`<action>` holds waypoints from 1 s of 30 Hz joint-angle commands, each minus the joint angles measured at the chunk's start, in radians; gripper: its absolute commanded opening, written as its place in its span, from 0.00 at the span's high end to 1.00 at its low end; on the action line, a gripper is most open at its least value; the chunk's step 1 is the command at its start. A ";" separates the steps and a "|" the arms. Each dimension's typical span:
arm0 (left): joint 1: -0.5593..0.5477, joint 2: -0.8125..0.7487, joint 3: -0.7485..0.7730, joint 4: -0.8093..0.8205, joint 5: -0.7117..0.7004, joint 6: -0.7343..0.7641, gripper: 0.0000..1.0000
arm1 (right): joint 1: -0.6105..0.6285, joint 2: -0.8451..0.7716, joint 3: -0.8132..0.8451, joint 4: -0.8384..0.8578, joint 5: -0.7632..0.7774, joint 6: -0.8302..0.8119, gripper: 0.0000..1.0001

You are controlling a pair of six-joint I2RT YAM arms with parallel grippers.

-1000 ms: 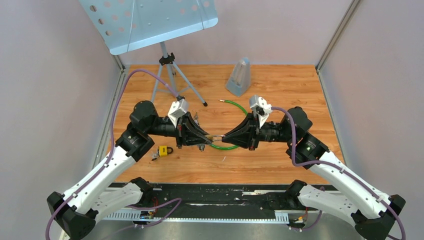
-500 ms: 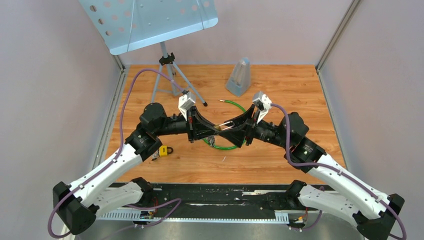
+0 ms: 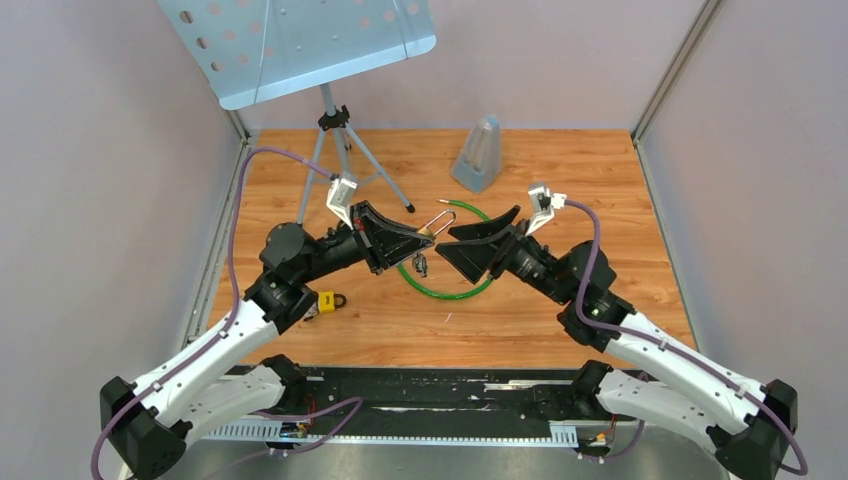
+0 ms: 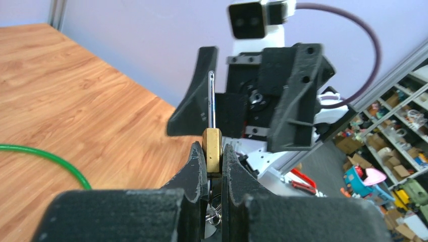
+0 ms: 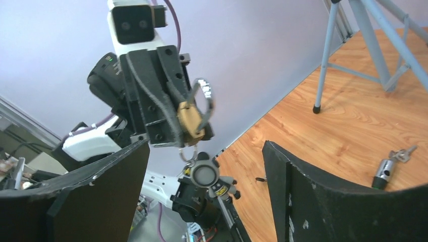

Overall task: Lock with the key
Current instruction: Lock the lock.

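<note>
Over the wooden table [image 3: 500, 330], left jaws are pinching a small brass padlock [image 4: 212, 148]; right jaws are standing spread.

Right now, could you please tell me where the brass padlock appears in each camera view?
Top external: the brass padlock is at centre, between the two arms' tips.
Left wrist: the padlock is at centre, standing upright between the near fingers.
Right wrist: the padlock is left of centre, with keys hanging below it.
Shared landmark: the left gripper, clamped on it in all three views.
</note>
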 commanded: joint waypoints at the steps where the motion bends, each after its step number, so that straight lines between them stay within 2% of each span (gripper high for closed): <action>1: 0.000 -0.037 -0.001 0.134 -0.012 -0.084 1.00 | 0.004 0.074 0.050 0.170 0.012 0.087 0.18; 4: 0.000 -0.065 0.048 0.063 -0.010 -0.019 1.00 | 0.006 0.122 0.080 0.301 -0.038 0.098 0.19; 7: 0.000 -0.088 0.100 -0.039 -0.006 0.023 1.00 | 0.006 0.172 0.139 0.321 -0.067 0.093 0.20; 20: 0.000 -0.094 0.085 0.031 0.037 -0.033 1.00 | 0.013 0.262 0.151 0.491 -0.133 0.117 0.34; 21: 0.000 -0.093 0.079 0.044 0.040 -0.036 1.00 | 0.014 0.270 0.156 0.487 -0.138 0.117 0.37; 24: 0.000 -0.087 0.074 0.056 0.055 -0.045 1.00 | 0.017 0.291 0.165 0.485 -0.147 0.122 0.56; 30: 0.000 -0.084 0.067 0.048 0.062 -0.046 0.99 | 0.018 0.295 0.157 0.488 -0.132 0.133 0.85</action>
